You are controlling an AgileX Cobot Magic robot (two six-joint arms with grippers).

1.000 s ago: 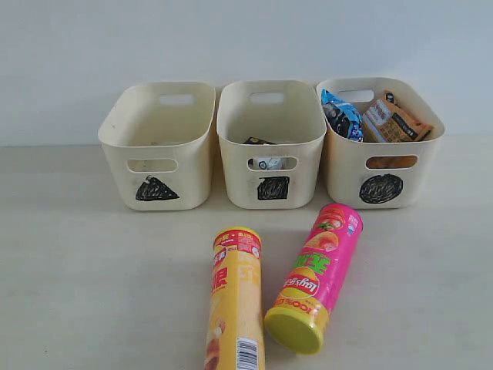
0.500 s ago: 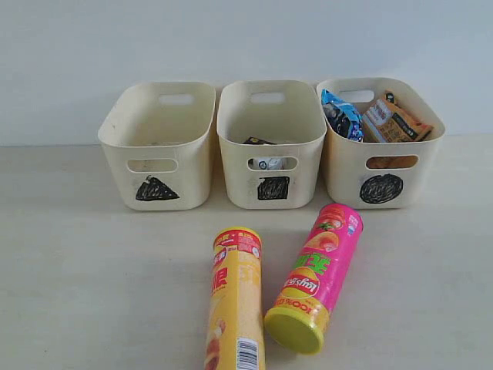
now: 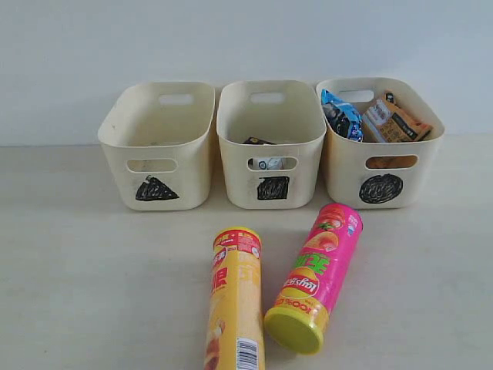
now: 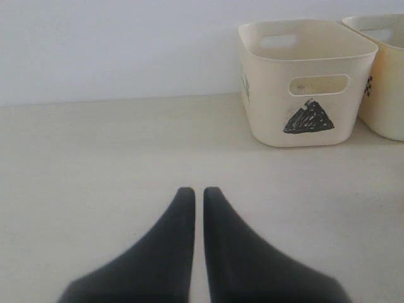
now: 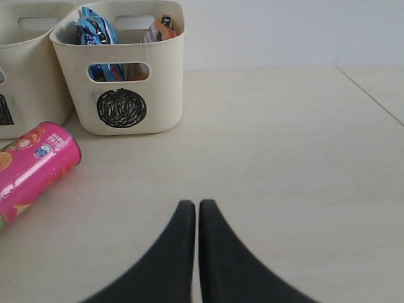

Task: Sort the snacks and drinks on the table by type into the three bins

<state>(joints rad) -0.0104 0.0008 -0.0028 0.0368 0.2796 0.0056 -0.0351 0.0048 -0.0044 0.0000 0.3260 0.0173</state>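
1. Left gripper (image 4: 199, 189): clenched, empty, high over table (image 3: 92, 270), well short of triangle bin (image 3: 189, 173).
2. Right gripper (image 5: 192, 203): clenched, empty, well short of circle bin (image 3: 343, 181).
3. Yellow tube (image 3: 235, 301) and pink tube (image 3: 320, 270) lie on table in front of bins.
4. Blue bag (image 3: 341, 116) and orange bag (image 3: 393, 119) in circle bin.
5. Cartons (image 3: 258, 141) in square bin (image 3: 235, 173).

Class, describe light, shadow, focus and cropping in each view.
Exterior view: soft, even light, only faint shadows beside the yellow tube and pink tube; the yellow one is cropped by the frame edge. Left wrist view: the left pincer is dark and blurry near the lens, the triangle bin sharp. Right wrist view: same for the right pincer and circle bin.
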